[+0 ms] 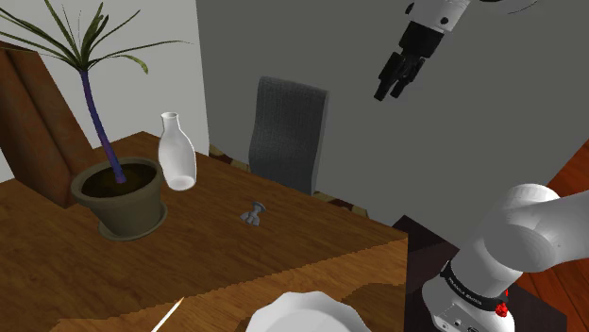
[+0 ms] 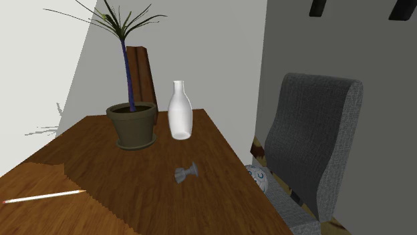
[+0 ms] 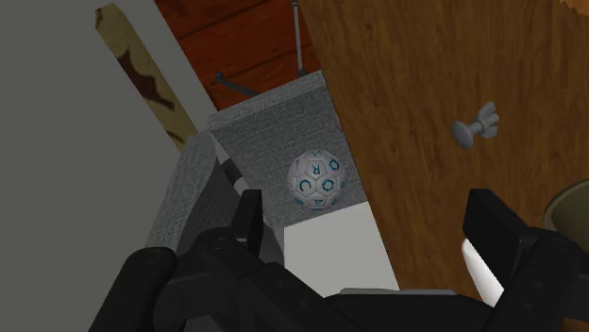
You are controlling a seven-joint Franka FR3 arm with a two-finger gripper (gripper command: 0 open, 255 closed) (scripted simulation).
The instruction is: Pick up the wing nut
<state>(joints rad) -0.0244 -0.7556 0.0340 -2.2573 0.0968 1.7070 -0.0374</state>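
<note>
The wing nut (image 1: 253,215) is a small grey metal piece lying on the wooden table (image 1: 208,255), between the plant pot and the table's far edge. It also lies near the table's chair-side edge as wing nut (image 2: 186,173), and well beyond the fingers as wing nut (image 3: 474,126). My black gripper (image 1: 394,77) hangs high in the air, far above and to the shoulder view's right of the nut, past the table edge and over the chair. Its fingers (image 3: 497,231) stand apart, open, with nothing between them.
A potted palm (image 1: 121,193) and a white bottle-shaped vase (image 1: 176,153) stand on the table's far side. A grey upholstered chair (image 1: 288,132) sits against the table, with a patterned ball (image 3: 315,180) on its seat. A white plate (image 1: 307,313) and a pencil (image 2: 43,196) lie nearer.
</note>
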